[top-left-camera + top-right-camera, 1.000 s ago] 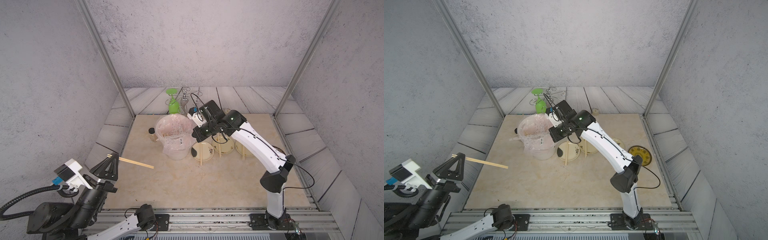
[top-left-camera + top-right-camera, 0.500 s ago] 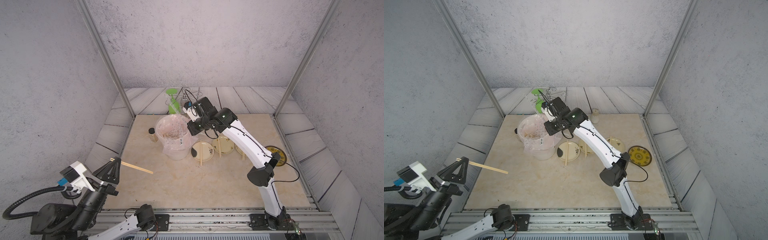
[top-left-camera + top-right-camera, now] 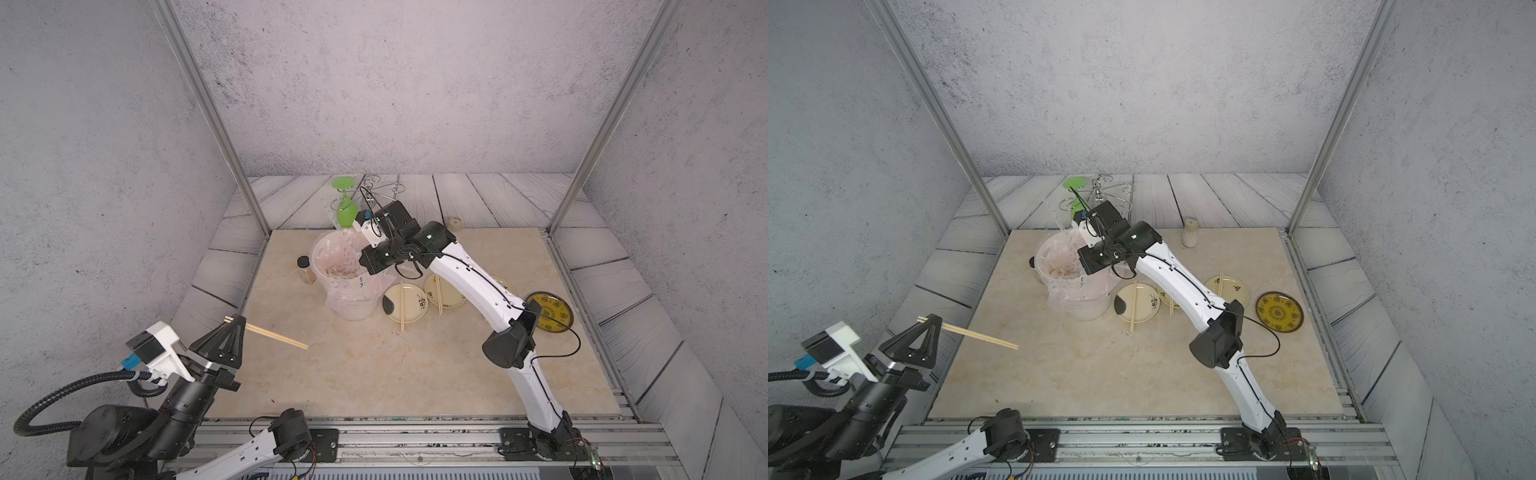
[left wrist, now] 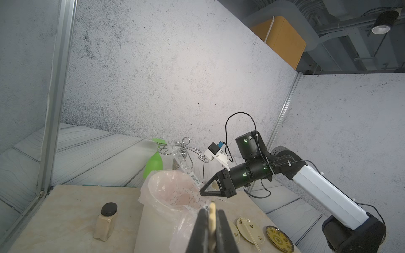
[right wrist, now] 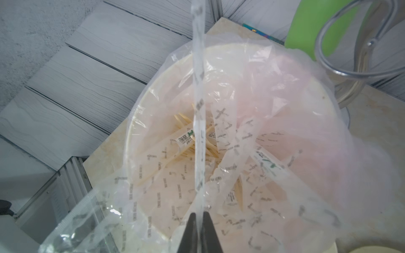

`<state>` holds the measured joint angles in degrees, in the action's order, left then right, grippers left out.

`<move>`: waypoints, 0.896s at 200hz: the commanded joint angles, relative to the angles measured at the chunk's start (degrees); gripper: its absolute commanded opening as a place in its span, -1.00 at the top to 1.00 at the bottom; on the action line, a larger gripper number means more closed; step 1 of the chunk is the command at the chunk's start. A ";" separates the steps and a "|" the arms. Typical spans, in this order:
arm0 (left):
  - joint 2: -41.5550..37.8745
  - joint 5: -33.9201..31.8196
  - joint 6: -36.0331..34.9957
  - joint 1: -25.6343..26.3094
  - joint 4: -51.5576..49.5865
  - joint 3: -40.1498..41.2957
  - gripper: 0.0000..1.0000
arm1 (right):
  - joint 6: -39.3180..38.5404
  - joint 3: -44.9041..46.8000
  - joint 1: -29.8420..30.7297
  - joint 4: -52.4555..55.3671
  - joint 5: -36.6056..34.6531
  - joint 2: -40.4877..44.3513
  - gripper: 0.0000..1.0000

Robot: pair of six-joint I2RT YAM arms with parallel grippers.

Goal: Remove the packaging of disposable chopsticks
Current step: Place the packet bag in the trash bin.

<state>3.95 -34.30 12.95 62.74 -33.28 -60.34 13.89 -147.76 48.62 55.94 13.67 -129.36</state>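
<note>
While the right claw point(image 5: 198, 213) pinches the sleeve point(image 5: 198, 87) over the bin point(image 5: 129, 135) and the left claw point(image 4: 211, 211) clamps chopsticks point(image 3: 274, 336), lower it before releasing.

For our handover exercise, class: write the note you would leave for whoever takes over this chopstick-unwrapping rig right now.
Left gripper: shut on a bare pair of chopsticks, held in the air.
Right gripper: shut on an empty sleeve, hanging over the lined bin.
Done: unwrapped pairs lie on three cream plates; discarded sleeves are in the bin.
To do: probably drop the sleeve, then plate the held pair; the yellow plate holds none.
</note>
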 commanded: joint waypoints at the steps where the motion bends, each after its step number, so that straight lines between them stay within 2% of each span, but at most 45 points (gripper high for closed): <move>1: 0.98 -0.54 0.67 -0.34 0.19 0.61 1.00 | 1.62 0.93 -0.02 -3.32 2.41 -2.26 0.80; 67: 1.24 -0.92 0.58 -0.34 0.46 0.66 1.00 | 1.24 0.33 -0.02 -5.36 0.80 -6.11 0.77; 89: 1.59 -0.96 0.59 -0.33 0.52 0.63 1.00 | 0.72 0.81 -0.02 -5.41 0.13 -5.66 0.62; 101: 1.84 -1.02 0.45 -0.34 0.82 0.61 1.00 | 0.70 0.72 -0.01 -5.40 -0.26 -4.89 0.44; 124: 2.51 -0.80 0.03 -0.34 1.42 0.48 1.00 | 0.52 1.24 0.07 -6.43 -1.15 -1.99 0.29; 179: 4.23 -0.41 -0.29 -0.34 2.55 0.52 1.00 | -1.13 2.18 0.29 -6.55 -2.86 3.25 0.12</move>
<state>6.96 -34.46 13.28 62.74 -32.71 -59.83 14.04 -146.39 48.64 49.28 12.38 -132.46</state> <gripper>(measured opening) 0.081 0.435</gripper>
